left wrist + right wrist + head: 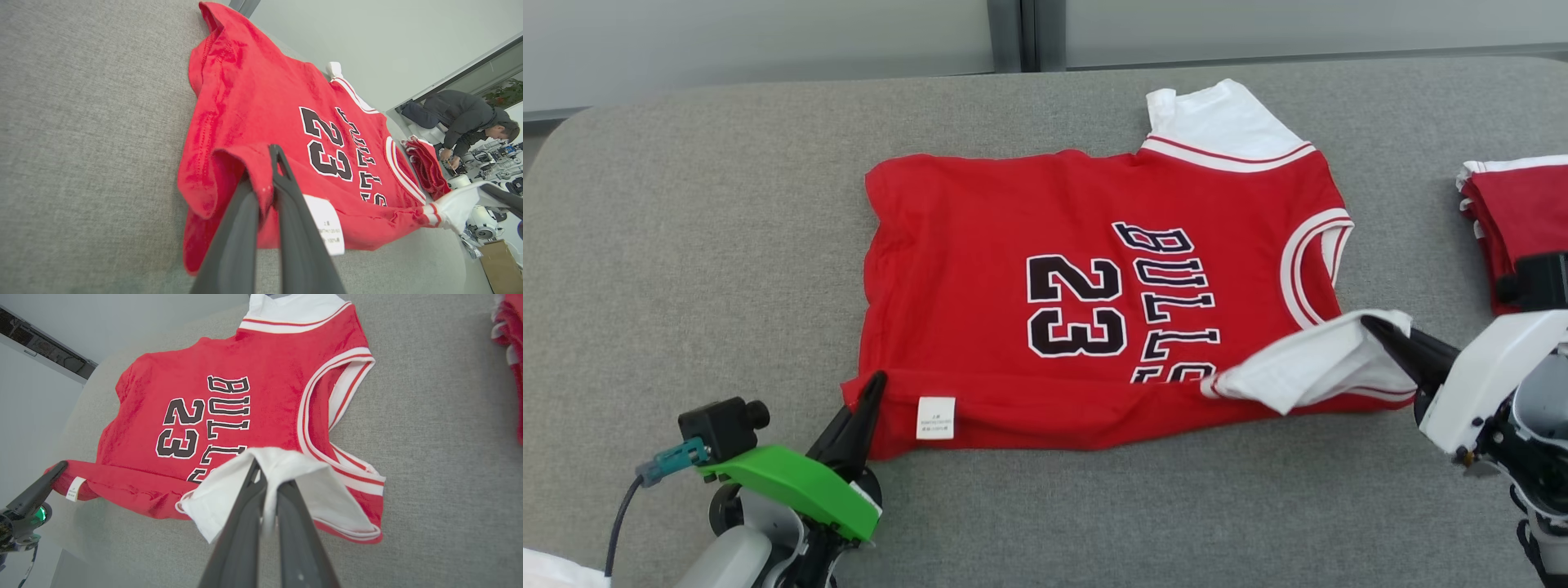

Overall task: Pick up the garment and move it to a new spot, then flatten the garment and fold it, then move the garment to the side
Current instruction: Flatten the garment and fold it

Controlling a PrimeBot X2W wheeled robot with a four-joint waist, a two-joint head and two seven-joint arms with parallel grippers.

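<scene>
The garment [1029,237] is a red jersey with white sleeves and black "BULLS 23" print, spread on the grey cushioned surface [686,245]. Its near edge is folded up, with a white care tag showing. My left gripper [874,380] is shut on the garment's near-left hem corner [261,171]. My right gripper [1372,324] is shut on the near white sleeve [282,473], lifting it a little over the red body [253,392]. The far white sleeve [1217,114] lies flat at the back.
A folded pile of red and white garments [1515,212] sits at the right edge of the surface. In the left wrist view a person [466,118] bends over beyond the surface. Bare grey surface lies to the left and in front.
</scene>
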